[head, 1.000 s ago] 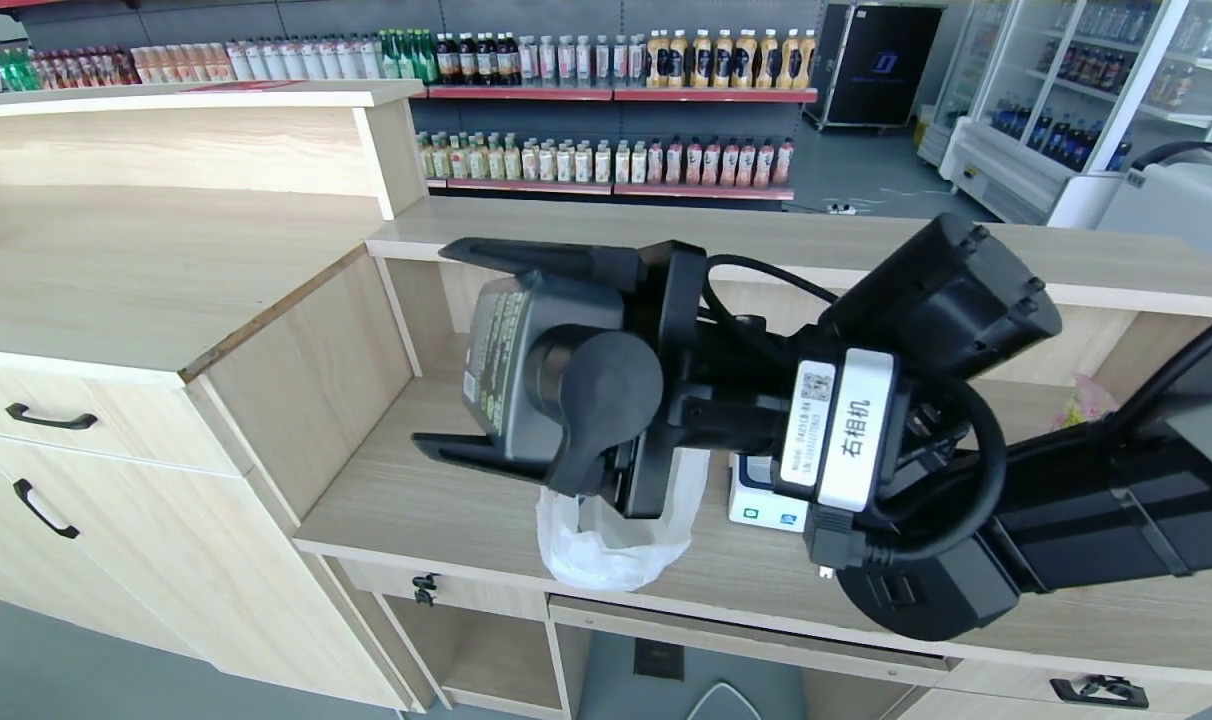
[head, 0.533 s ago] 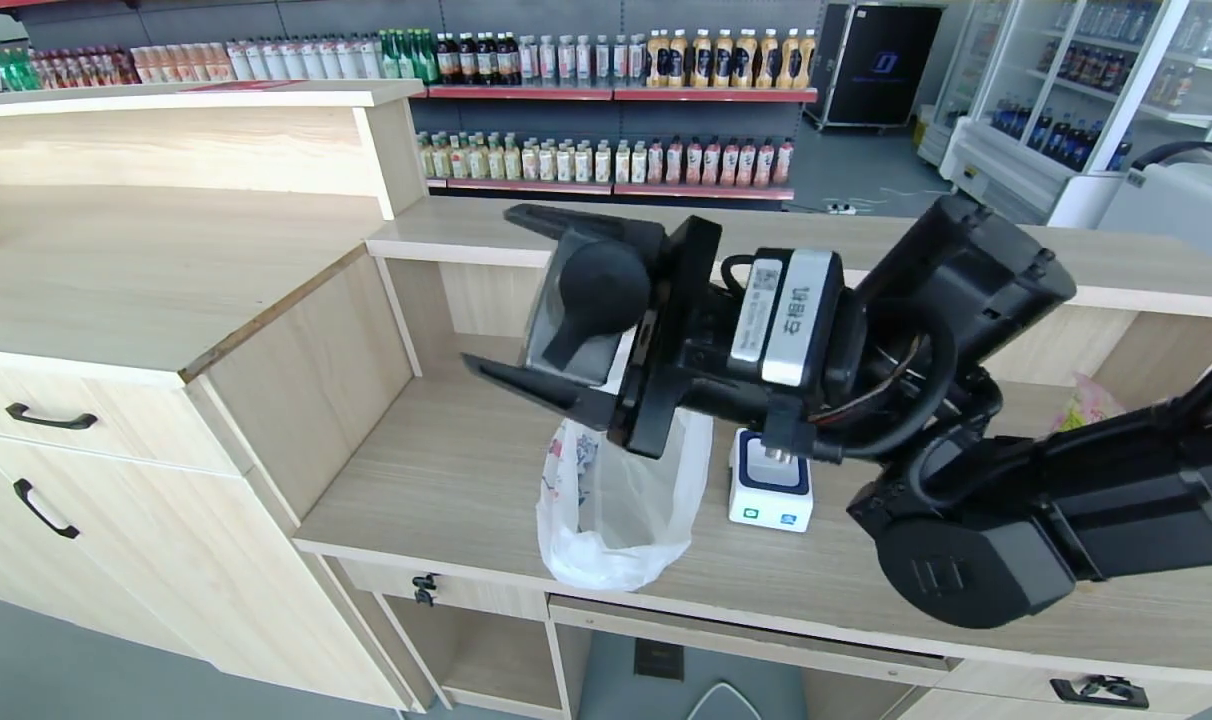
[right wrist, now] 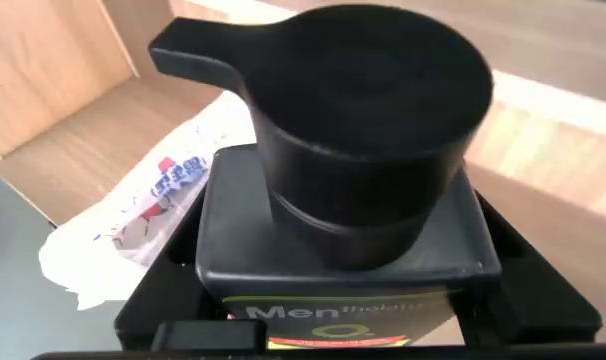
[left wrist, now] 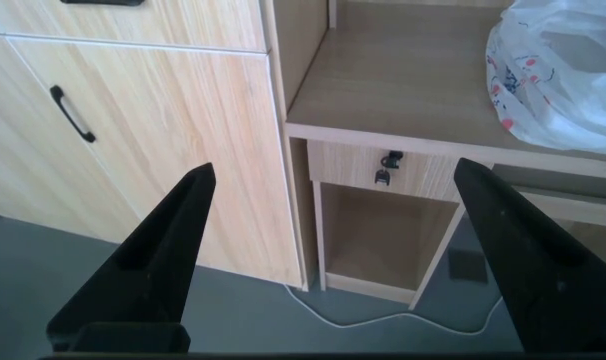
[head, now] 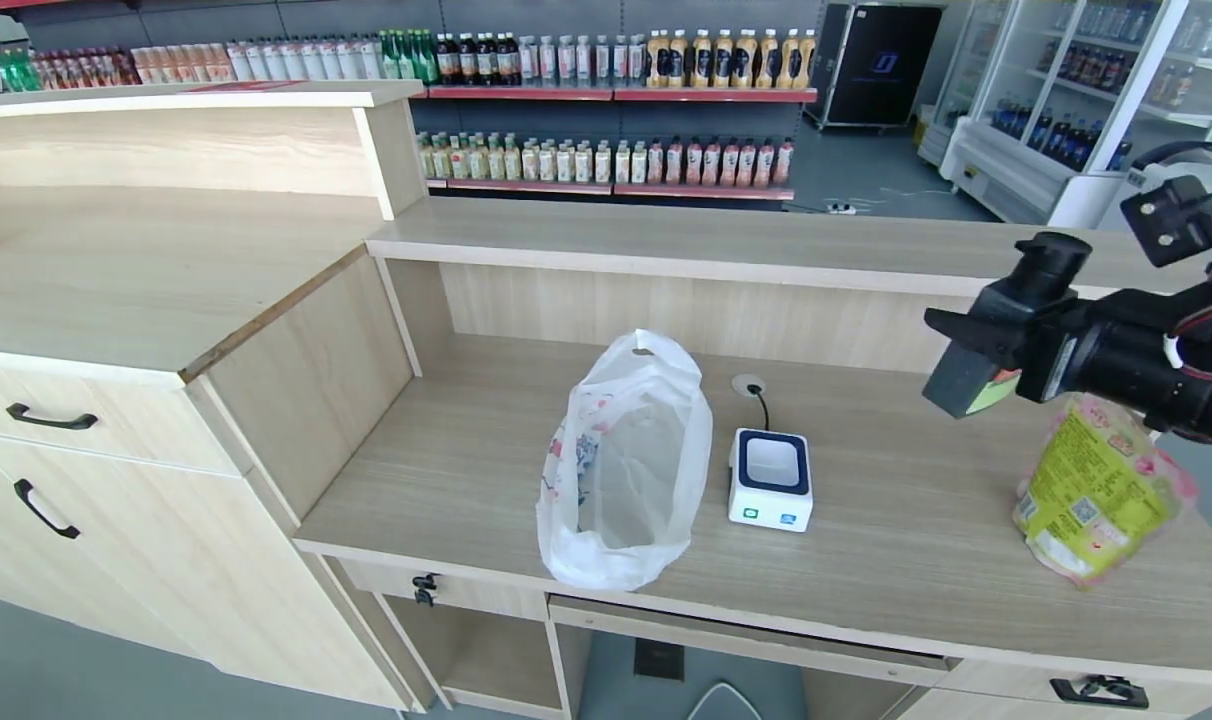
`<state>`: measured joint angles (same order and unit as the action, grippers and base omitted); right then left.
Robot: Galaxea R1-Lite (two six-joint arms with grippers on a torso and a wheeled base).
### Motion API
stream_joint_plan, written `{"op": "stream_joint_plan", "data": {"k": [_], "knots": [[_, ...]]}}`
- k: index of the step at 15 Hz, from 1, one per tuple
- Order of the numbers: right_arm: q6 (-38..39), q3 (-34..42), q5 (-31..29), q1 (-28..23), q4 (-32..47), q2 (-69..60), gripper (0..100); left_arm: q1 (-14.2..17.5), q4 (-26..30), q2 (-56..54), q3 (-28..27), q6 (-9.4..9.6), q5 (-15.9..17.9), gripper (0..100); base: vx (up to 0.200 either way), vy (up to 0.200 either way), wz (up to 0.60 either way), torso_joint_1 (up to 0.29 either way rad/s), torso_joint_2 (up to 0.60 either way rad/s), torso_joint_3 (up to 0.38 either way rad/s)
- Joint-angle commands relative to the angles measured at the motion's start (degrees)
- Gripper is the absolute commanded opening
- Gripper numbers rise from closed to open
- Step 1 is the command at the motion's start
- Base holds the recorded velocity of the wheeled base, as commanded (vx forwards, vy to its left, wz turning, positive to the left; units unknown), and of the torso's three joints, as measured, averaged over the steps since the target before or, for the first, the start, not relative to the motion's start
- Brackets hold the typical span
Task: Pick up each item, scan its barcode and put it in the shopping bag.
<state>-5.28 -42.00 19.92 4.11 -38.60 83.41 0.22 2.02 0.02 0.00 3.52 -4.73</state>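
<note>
Right gripper [head: 966, 350] is closed on a dark bottle [head: 958, 385], which is pinched by its body between the two fingers. The bottle is held in the air over the right end of the wooden counter [head: 866, 560], well apart from the scanner [head: 769, 480] and the shopping bag [head: 626, 470]. Its long axis is tilted. The broad black cap [head: 1051, 258] is carried uppermost, and the base is turned downward and toward the robot's left. A strip of green label is seen low on the body. In the right wrist view the cap is turned toward the camera, its flip tab jutting out to one side.

Left gripper [left wrist: 328, 265] is spread wide with nothing between its fingers. It is held in front of the counter, higher than its top, facing the cabinet door [left wrist: 133, 150] and the small drawer [left wrist: 383, 170].

The shopping bag is stood upright on the counter with its mouth and handles raised. Red and blue print is seen on its thin white walls, and whether anything lies inside cannot be told. The scanner, a white box with a dark-rimmed window facing up, is placed just beside the bag on the robot's right. A green pouch [head: 1096, 495] is laid at the right edge of the counter, below the right arm.
</note>
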Motion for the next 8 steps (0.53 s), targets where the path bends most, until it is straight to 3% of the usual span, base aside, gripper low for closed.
{"op": "stream_joint_plan", "data": {"k": [1,4,8], "knots": [[6.33,4.73,-4.1,-12.19,9.77,-5.45,0,0.04,0.0,-0.02,0.0,-0.01,-0.02,100,0.0,0.0,0.0,0.0,0.0,0.0],[6.42,4.82,-10.69,-15.97,22.34,-8.44,0,0.04,0.0,-0.02,0.0,-0.01,-0.02,100,0.0,0.0,0.0,0.0,0.0,0.0],[6.07,4.56,-16.23,-15.8,26.91,-8.79,0,0.04,0.0,-0.02,0.0,-0.01,-0.02,100,0.0,0.0,0.0,0.0,0.0,0.0]]}}
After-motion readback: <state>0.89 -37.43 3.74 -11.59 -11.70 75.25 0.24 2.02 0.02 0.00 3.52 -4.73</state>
